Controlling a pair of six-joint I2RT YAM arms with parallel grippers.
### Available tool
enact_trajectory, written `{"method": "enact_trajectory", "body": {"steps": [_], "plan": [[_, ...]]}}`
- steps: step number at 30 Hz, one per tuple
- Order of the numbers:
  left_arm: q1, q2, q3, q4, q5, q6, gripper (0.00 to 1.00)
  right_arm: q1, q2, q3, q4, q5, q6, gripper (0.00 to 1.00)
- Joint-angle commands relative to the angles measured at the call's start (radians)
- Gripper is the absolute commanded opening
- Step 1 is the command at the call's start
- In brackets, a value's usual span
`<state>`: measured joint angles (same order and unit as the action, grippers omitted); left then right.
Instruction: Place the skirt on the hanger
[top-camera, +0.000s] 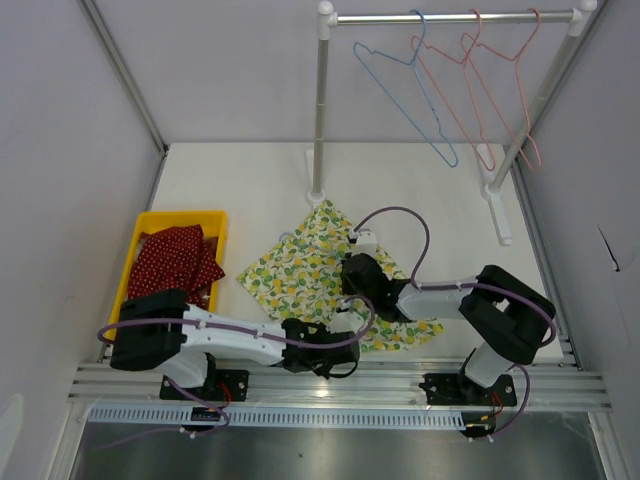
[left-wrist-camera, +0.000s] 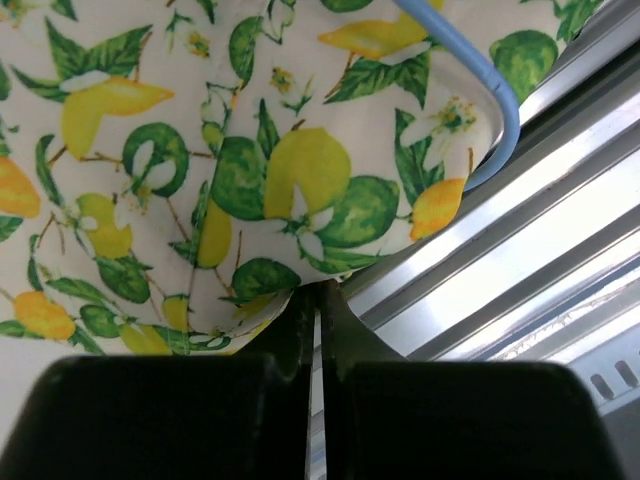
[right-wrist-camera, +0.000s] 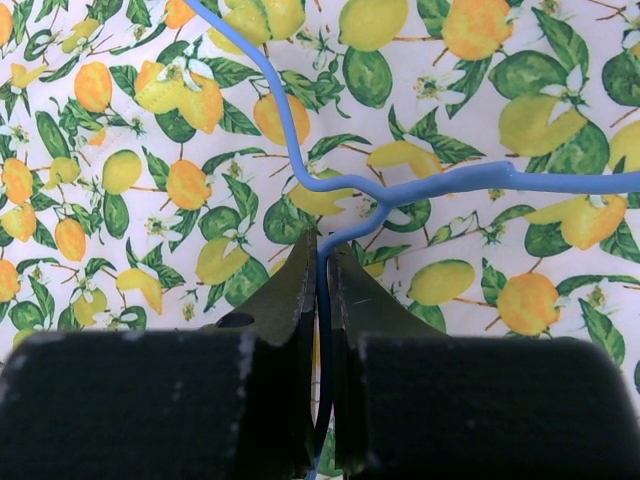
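The skirt (top-camera: 295, 268), white with a lemon and leaf print, lies flat on the table. A blue wire hanger (right-wrist-camera: 440, 185) rests on top of it, and one rounded corner of the hanger (left-wrist-camera: 483, 75) reaches the skirt's near edge. My right gripper (right-wrist-camera: 322, 245) is shut on the hanger's shoulder wire, just beside the twisted neck, over the middle of the skirt (right-wrist-camera: 150, 150); seen from above, my right gripper (top-camera: 355, 285) points down at the cloth. My left gripper (left-wrist-camera: 318, 290) is shut at the skirt's near hem (left-wrist-camera: 250, 290), with cloth pinched at its tips; from above, my left gripper (top-camera: 345, 350) sits by the near rail.
A yellow bin (top-camera: 216, 226) holding a red dotted cloth (top-camera: 175, 258) stands at the left. A white rack (top-camera: 320, 110) at the back carries a blue hanger (top-camera: 405, 90) and two pink hangers (top-camera: 490, 85). An aluminium rail (left-wrist-camera: 520, 230) runs along the near edge.
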<state>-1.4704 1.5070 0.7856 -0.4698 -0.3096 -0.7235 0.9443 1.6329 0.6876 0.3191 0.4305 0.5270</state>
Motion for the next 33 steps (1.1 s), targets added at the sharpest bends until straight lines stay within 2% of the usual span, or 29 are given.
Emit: {"method": "enact_trajectory", "body": {"steps": [1,7,13,17,27,33], "plan": [[-0.002,-0.08,0.088,-0.082,-0.04,0.044,0.0,-0.01,-0.047,-0.031,-0.061,0.005,-0.018,0.0],[0.018,-0.189,0.173,-0.179,0.032,0.119,0.0,-0.036,-0.094,-0.054,-0.078,0.008,-0.027,0.0],[0.091,-0.28,0.172,-0.185,0.127,0.151,0.0,-0.029,-0.162,-0.095,-0.103,0.039,-0.015,0.0],[0.099,-0.31,0.182,-0.216,0.174,0.179,0.0,-0.016,-0.197,-0.125,-0.126,0.079,-0.002,0.0],[0.096,-0.383,0.064,-0.191,0.293,0.16,0.0,-0.007,-0.249,-0.138,-0.164,0.143,-0.012,0.0],[0.096,-0.415,0.0,-0.19,0.302,0.13,0.0,-0.012,-0.252,-0.138,-0.187,0.201,-0.035,0.0]]}}
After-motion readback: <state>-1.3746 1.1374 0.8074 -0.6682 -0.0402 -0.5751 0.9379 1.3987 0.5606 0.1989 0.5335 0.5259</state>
